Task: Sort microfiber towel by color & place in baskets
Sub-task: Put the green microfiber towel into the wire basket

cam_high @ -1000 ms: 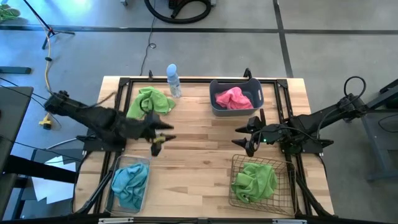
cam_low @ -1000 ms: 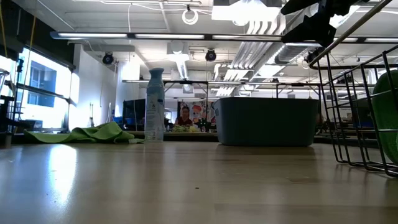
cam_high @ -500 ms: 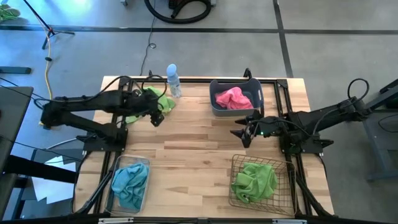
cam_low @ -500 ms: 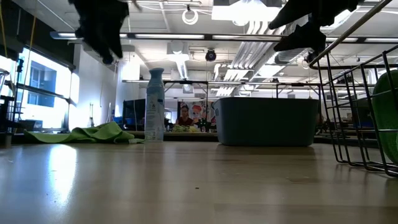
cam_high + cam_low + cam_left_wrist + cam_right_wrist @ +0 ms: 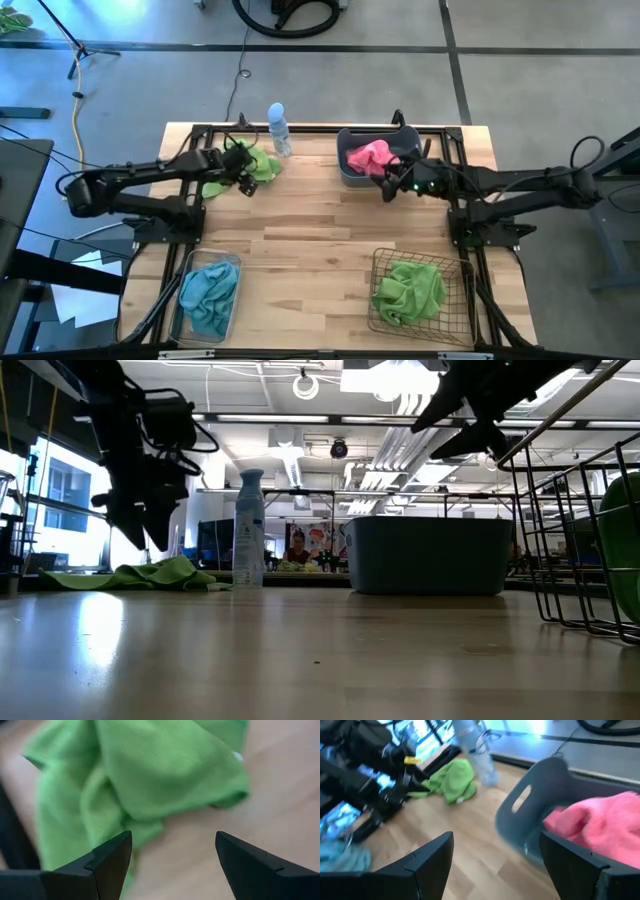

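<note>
My left gripper stands with its jaws wide apart and nothing between them, directly over the loose lime green towel that fills the upper half of the left wrist view. In the high view this same towel lies on the table in the upper left part of the tabletop, just beside the clear bottle, with my left gripper at its lower edge. My right gripper is likewise spread wide and holds nothing; it hangs at the near corner of the grey-blue tub, and the pink towel lies inside that tub. In the high view my right gripper sits at the lower right corner of the tub, upper centre-right of the frame. Toward the bottom of the high view, a teal-blue towel lies in the clear bin at lower left, and a second lime green towel lies in the wire-mesh basket at lower right. In the low view, the bottle stands upright at centre left.
</note>
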You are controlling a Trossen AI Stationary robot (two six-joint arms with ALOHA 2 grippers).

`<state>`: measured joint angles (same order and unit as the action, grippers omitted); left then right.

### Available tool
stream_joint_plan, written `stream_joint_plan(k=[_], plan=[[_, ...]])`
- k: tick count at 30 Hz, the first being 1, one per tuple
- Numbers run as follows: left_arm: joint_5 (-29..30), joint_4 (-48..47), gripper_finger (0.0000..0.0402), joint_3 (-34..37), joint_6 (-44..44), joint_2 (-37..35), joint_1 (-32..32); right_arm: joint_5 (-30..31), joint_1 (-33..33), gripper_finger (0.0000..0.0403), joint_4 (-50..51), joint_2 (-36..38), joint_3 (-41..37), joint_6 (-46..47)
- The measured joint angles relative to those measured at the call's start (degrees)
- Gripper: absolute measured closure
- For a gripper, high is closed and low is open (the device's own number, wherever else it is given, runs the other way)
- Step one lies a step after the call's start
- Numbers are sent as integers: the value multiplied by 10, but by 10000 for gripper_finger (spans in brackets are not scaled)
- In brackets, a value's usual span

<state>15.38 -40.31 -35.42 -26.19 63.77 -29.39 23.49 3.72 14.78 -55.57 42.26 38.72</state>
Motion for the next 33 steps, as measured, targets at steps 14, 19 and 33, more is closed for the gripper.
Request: stream_joint_plan(k=[14, 19, 33], plan=[[-77, 118, 126, -2, 72, 53, -203, -35, 87, 114, -30, 0, 0, -11], [-75, 130, 126, -2, 66, 98, -210, -53, 88, 114, -30, 0, 0, -28], [-43, 145, 126, -3, 48, 180, -195, -77, 88, 114, -30, 0, 0, -38]])
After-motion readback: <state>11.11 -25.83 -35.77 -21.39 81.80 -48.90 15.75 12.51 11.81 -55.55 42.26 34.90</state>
